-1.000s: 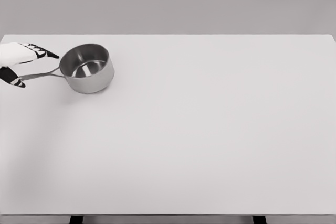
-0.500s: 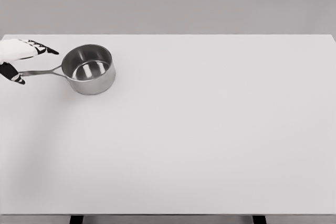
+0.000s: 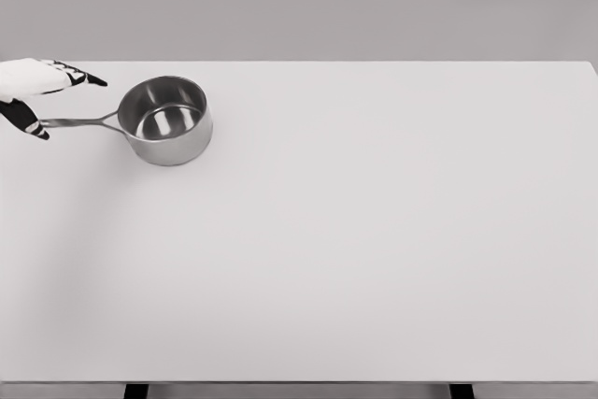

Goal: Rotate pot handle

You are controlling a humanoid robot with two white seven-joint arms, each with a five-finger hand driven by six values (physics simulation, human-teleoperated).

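You see the left hand's fingers (image 3: 82, 78) held straight and close together, dark tips pointing right toward the pot (image 3: 166, 120), while the thumb (image 3: 26, 120) juts down and apart from them. The fingers hover above the handle (image 3: 79, 121) and the thumb tip sits right at its far left end; whether it actually touches the metal, you cannot tell. Nothing is pinched between thumb and fingers, and the gap between them is wide. The left hand (image 3: 37, 91) enters at the picture's left edge, with only the hand itself showing.

The pot stands upright on the table (image 3: 374, 231) near its far left corner, open mouth up, shiny inside. Its thin handle runs almost straight left from the rim, level with the tabletop.
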